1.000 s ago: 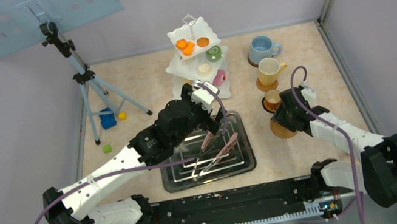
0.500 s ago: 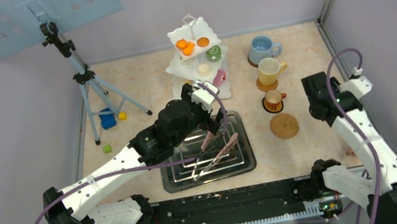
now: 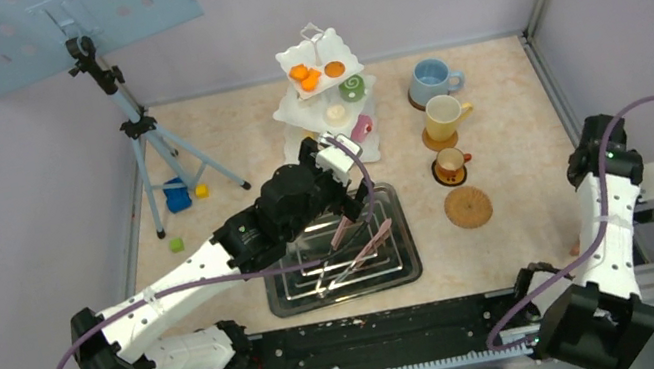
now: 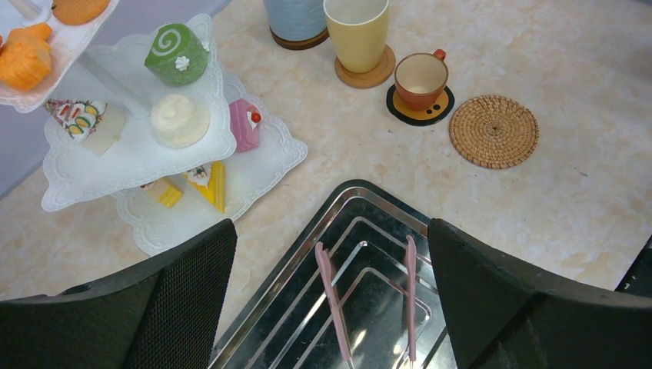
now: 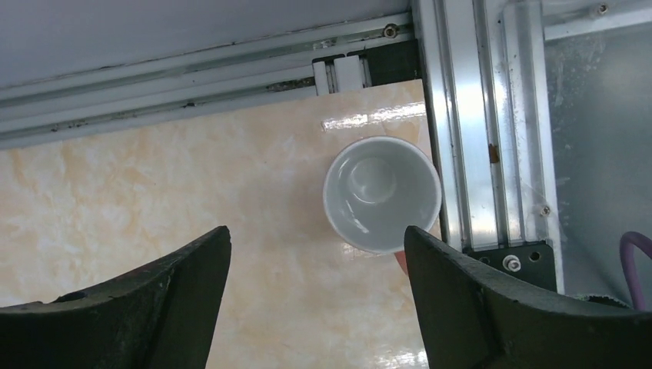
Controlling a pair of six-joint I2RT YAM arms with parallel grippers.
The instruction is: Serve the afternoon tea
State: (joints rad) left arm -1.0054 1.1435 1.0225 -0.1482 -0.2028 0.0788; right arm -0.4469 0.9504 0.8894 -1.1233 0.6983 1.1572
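The white three-tier stand (image 3: 324, 94) holds orange, green swirl, cream, pink and yellow pastries (image 4: 175, 54). Blue (image 3: 432, 82), yellow (image 3: 444, 115) and brown (image 3: 449, 165) mugs stand on coasters in a row. One woven coaster (image 3: 468, 207) lies bare below them. My left gripper (image 4: 330, 227) is open and empty above the steel tray. My right gripper (image 5: 317, 228) is open and empty, looking down on a pale grey mug (image 5: 382, 194) that stands upright at the table's edge, ahead of the right finger. That mug is hidden in the top view.
The steel tray (image 3: 405, 272) holds the pink tongs (image 3: 361, 244). An aluminium rail (image 5: 469, 123) borders the table beside the grey mug. A tripod (image 3: 135, 127) and small blocks (image 3: 176, 194) stand at the left. The right arm (image 3: 608, 216) hangs over the table's right edge.
My right arm has swung away from the bare coaster to the right edge of the table, and its gripper now looks down on the grey mug. The left arm has not moved.
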